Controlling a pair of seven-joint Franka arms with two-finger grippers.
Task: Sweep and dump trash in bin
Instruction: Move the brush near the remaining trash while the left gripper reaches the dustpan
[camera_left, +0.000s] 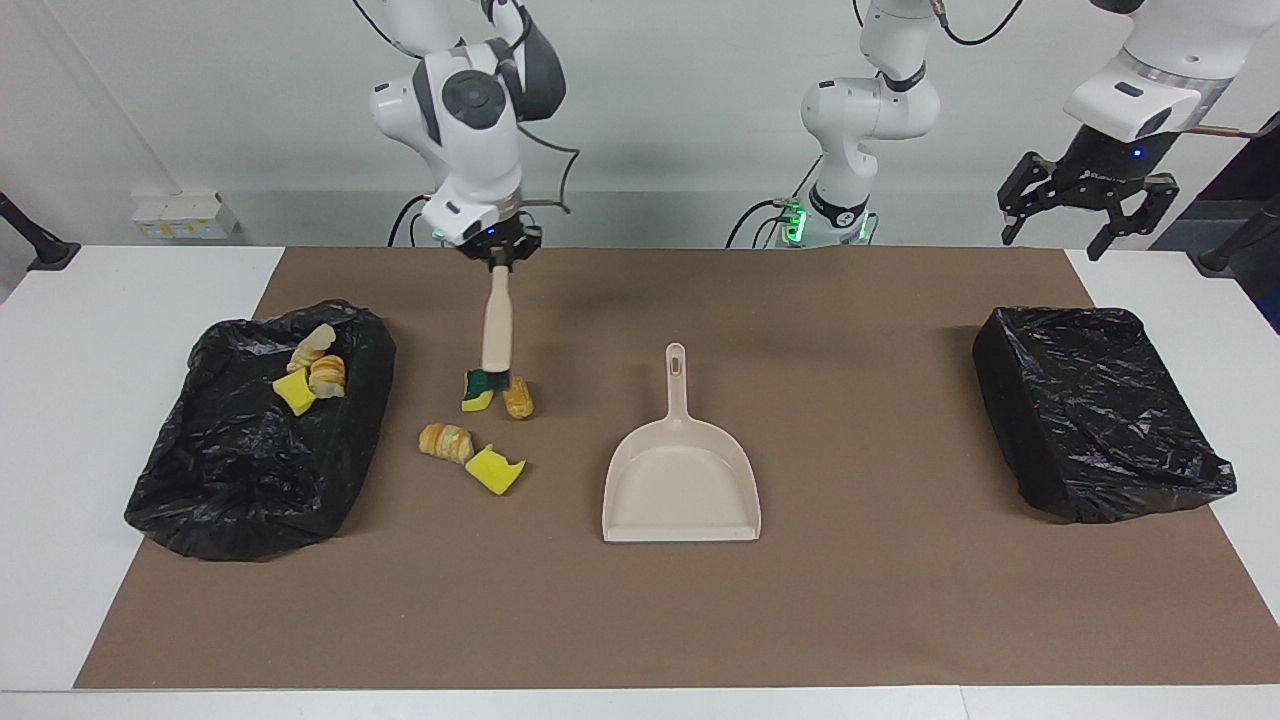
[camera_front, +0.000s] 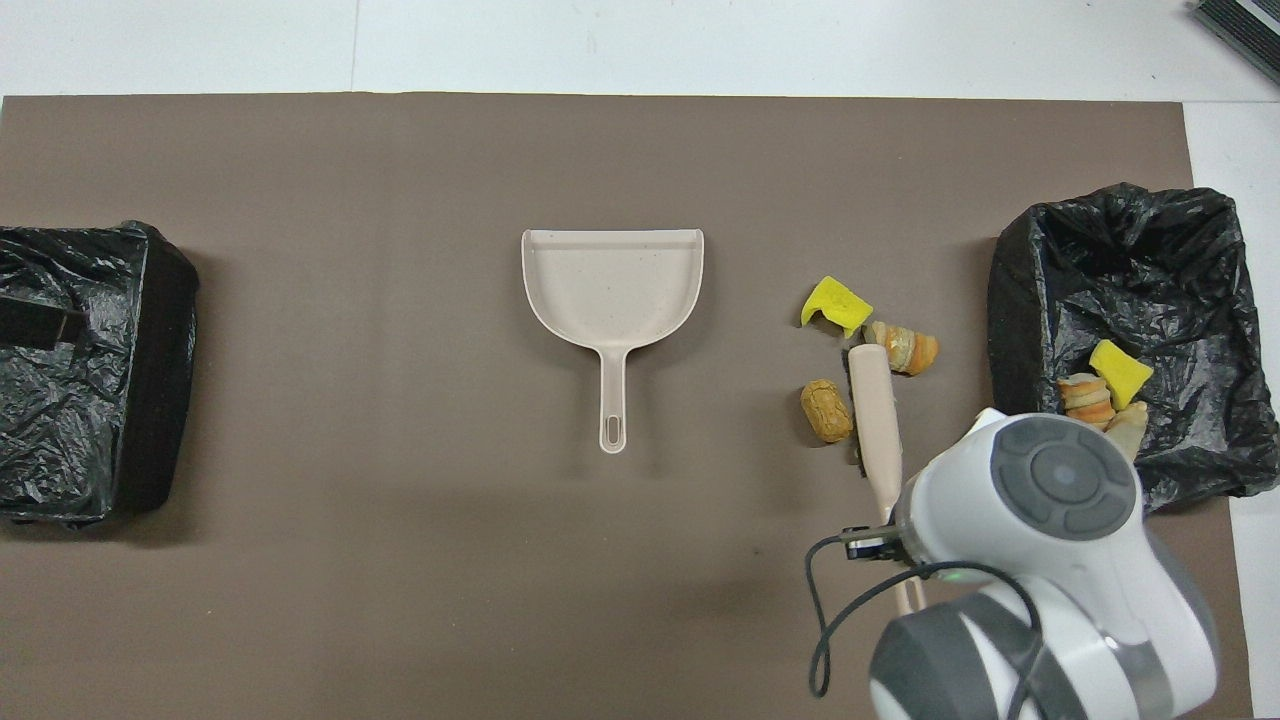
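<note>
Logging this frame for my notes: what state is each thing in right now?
Beige plastic dustpan: flat on mat, empty, unheld.
Beige-handled brush: held, bristles at green-faced sponge scrap.
Black-lined bin: holds three scraps.
Other black-lined bin: nothing visible inside.
Right gripper: shut on brush.
Left gripper: open, raised, waiting.

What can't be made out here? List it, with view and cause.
- Green-faced sponge piece: overhead view, hidden under the brush; facing view, partly covered by the brush head.
- Right gripper: overhead view, hidden under its own wrist.
- Pale chunk in the bin: overhead view, partly covered by that wrist.
- Whether the bristles touch the mat: neither view settles it.
</note>
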